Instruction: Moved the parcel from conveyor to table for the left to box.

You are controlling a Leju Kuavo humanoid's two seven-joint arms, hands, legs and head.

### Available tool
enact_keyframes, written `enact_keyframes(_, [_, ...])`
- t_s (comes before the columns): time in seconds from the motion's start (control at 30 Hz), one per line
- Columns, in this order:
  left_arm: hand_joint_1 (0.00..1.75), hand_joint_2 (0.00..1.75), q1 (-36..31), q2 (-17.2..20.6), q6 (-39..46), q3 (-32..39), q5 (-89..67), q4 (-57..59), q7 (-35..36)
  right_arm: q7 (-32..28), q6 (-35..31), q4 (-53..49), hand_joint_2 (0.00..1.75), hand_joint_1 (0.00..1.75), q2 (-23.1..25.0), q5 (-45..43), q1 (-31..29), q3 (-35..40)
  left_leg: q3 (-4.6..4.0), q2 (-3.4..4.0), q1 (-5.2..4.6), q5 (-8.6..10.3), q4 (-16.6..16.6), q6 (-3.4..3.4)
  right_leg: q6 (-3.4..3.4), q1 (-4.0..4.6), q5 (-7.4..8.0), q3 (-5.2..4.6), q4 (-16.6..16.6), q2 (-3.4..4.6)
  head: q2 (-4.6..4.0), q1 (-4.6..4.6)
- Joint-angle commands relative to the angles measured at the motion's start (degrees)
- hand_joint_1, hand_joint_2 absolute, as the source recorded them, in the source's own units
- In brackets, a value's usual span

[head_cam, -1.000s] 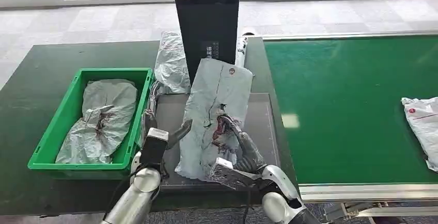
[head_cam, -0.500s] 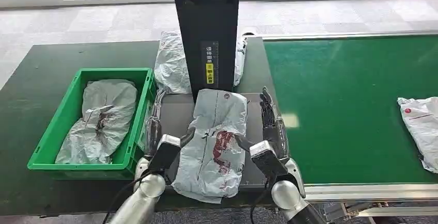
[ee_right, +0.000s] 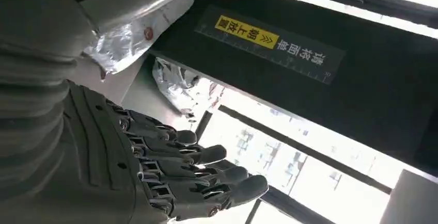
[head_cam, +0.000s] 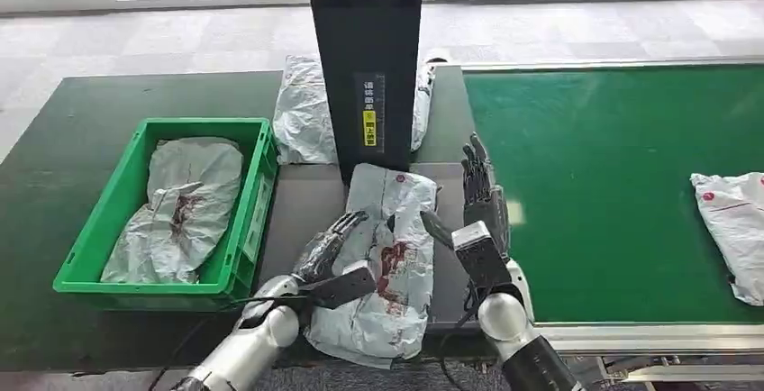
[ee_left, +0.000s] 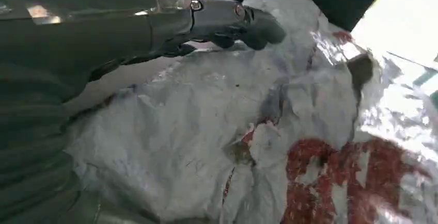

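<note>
A crumpled grey parcel (head_cam: 383, 265) with red print lies flat on the dark pad (head_cam: 297, 206) of the table, in front of the black post (head_cam: 365, 58). My left hand (head_cam: 329, 251) lies at the parcel's left edge with fingers spread, touching it; the left wrist view shows its fingers (ee_left: 243, 20) over the wrinkled parcel (ee_left: 206, 131). My right hand (head_cam: 480, 202) stands open just right of the parcel, fingers (ee_right: 206, 175) straight and apart from it. A green box (head_cam: 167, 215) at the left holds another grey parcel (head_cam: 180, 206).
Behind the post lies one more grey parcel (head_cam: 302, 112). The green conveyor belt (head_cam: 613, 184) runs on the right, with a white parcel (head_cam: 734, 215) at its right edge. The table (head_cam: 72, 130) is dark green.
My right hand rose and drew back to the parcel's right side, fingers straight. The parcel dropped flat onto the pad. My left hand turned and moved onto the parcel's left edge.
</note>
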Motion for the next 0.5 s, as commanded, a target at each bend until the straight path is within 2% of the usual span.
enact_keyframes(0.03, [1.75, 1.75, -7.1, 3.6, -8.6, -5.5, -3.9, 13.9, -0.8, 2.1, 0.8, -2.7, 1.75, 0.0, 0.7, 3.2, 3.7, -6.4, 0.29, -0.07, 0.01, 0.06, -0.2, 0.04, -0.01, -0.02, 0.07, 0.28, -0.2, 0.18, 0.02, 0.0])
enact_keyframes(0.23, [1.75, 1.75, -9.1, 3.6, -9.8, -5.3, -3.8, 12.9, -2.1, 2.4, 1.2, -4.0, 1.75, 0.0, 0.6, 3.5, 4.9, -7.4, 0.31, 0.13, 0.01, -0.27, -0.1, 0.09, 0.08, -0.1, -0.19, 0.8, -0.1, 0.26, 0.02, 0.0])
enact_keyframes(0.37, [1.75, 1.75, -9.0, 3.5, -9.0, -4.2, -2.7, 12.2, -3.2, 2.7, 1.0, -4.5, 1.75, 0.0, 1.0, 4.0, 5.4, -8.2, 0.31, 0.25, 0.0, -0.22, -0.2, 0.06, 0.03, -0.09, -0.07, 0.71, -0.2, 0.51, 0.0, 0.0])
enact_keyframes(0.43, [1.75, 1.75, -10.6, 3.2, -6.6, -2.3, -0.8, 10.6, -4.2, 2.9, 1.0, -5.9, 1.75, 0.0, 0.7, 4.3, 7.0, -9.1, 0.34, 0.1, 0.02, -0.22, -0.1, 0.03, 0.03, -0.06, -0.14, 0.76, -0.2, 0.31, 0.02, 0.02])
enact_keyframes(0.5, [1.75, 1.75, -12.0, 3.1, -4.6, -1.0, 0.7, 7.9, -4.5, 3.0, 1.1, -6.0, 1.75, 0.0, 0.2, 4.2, 8.0, -9.7, 0.9, 0.05, 0.03, -0.17, -0.1, -0.02, 0.01, -0.02, -0.15, 0.82, -0.2, 0.27, 0.02, 0.0])
